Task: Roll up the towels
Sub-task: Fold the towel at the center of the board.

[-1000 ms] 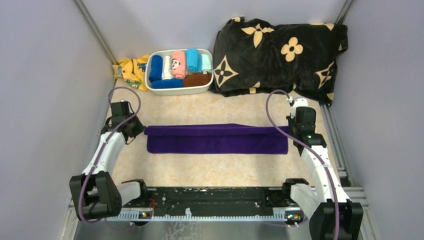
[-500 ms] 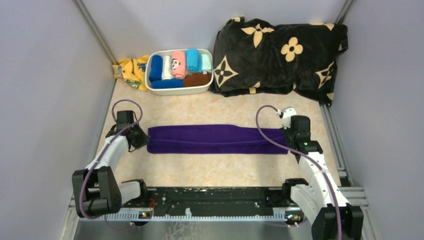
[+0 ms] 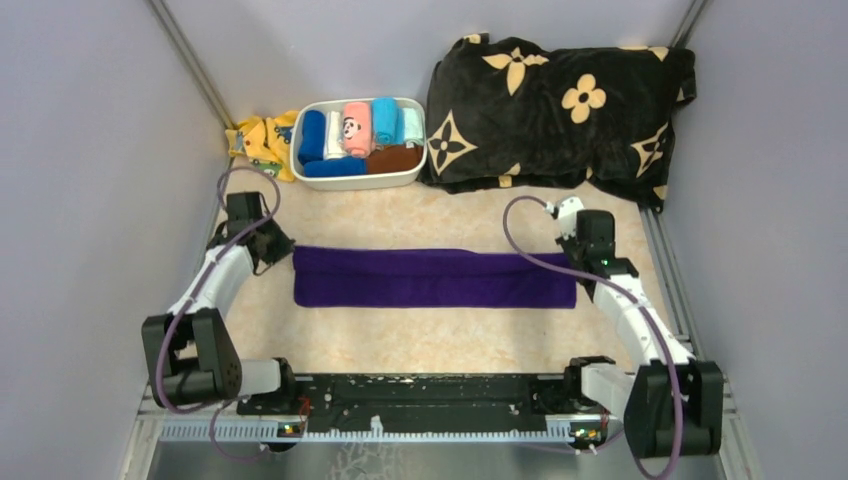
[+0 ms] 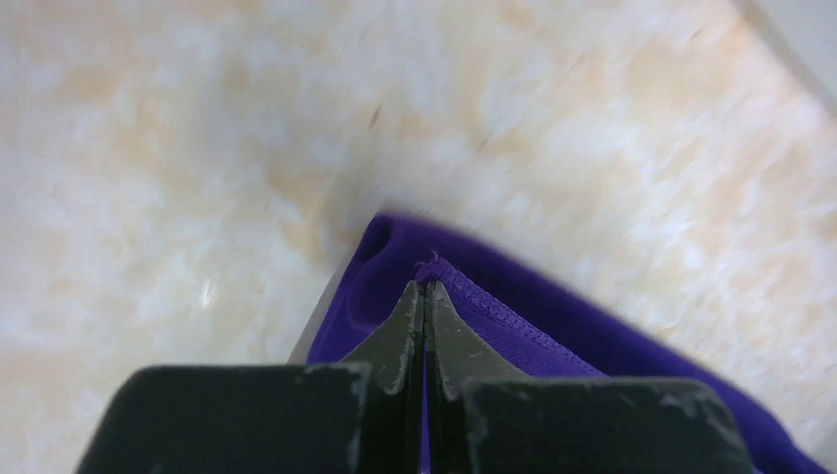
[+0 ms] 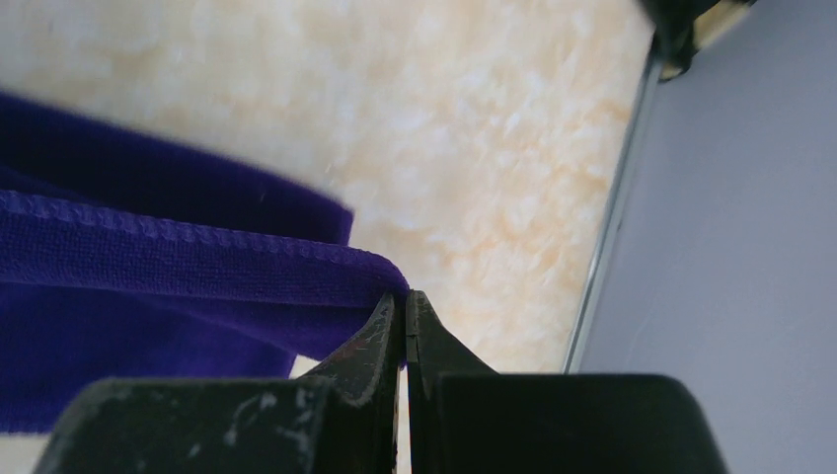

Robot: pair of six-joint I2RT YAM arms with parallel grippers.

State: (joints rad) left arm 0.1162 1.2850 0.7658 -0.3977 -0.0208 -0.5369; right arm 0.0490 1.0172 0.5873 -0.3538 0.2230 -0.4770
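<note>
Left gripper [image 4: 425,286]: jaws pressed together, pinching a hemmed corner of the purple towel [image 4: 523,331]. Right gripper [image 5: 403,296]: also clamped, on the opposite hemmed corner. The towel lies between the two as a long folded band, its top layer raised slightly at each tip.

Step in hand, by my reading: bringing the pinched edge back to widen the band before rolling. To do it well, move both grippers together at equal height, keep the cloth taut between them, and lay the edge out flat on the table. An uneven pull would likely skew it.

Surface: mottled beige tabletop [image 4: 197,148], bare just beyond both tips. Metal rail [image 5: 607,237] and grey wall [image 5: 730,197] just outside the right gripper.

Far ahead of the left gripper: white bin [image 3: 345,182] of rolled cloths, the pink panda towel [image 3: 356,128] among them, yellow cloth [image 3: 262,140] alongside. Ahead of the right gripper: black flowered blanket [image 3: 560,110].
</note>
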